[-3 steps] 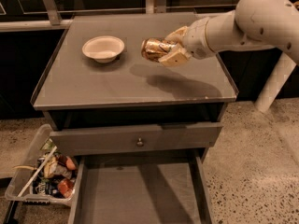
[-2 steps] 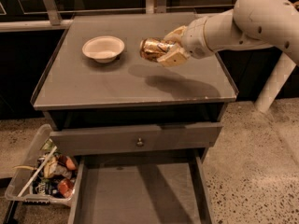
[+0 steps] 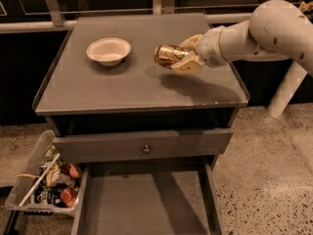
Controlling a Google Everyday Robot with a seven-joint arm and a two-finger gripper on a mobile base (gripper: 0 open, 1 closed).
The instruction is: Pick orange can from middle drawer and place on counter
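Observation:
The orange can (image 3: 166, 55) is a shiny golden can with dark patches, held on its side above the counter (image 3: 117, 89). My gripper (image 3: 187, 56) comes in from the right on a white arm and is shut on the can, a little above the grey top, right of the middle. The middle drawer (image 3: 146, 202) stands pulled open below, its flat grey floor bare.
A white bowl (image 3: 108, 50) sits on the counter to the left of the can. A closed drawer front with a round knob (image 3: 146, 150) is above the open drawer. A clear bin of packets (image 3: 46, 182) stands on the speckled floor at lower left.
My gripper has carried the can slightly to the right over the counter. The bowl and drawer have not moved.

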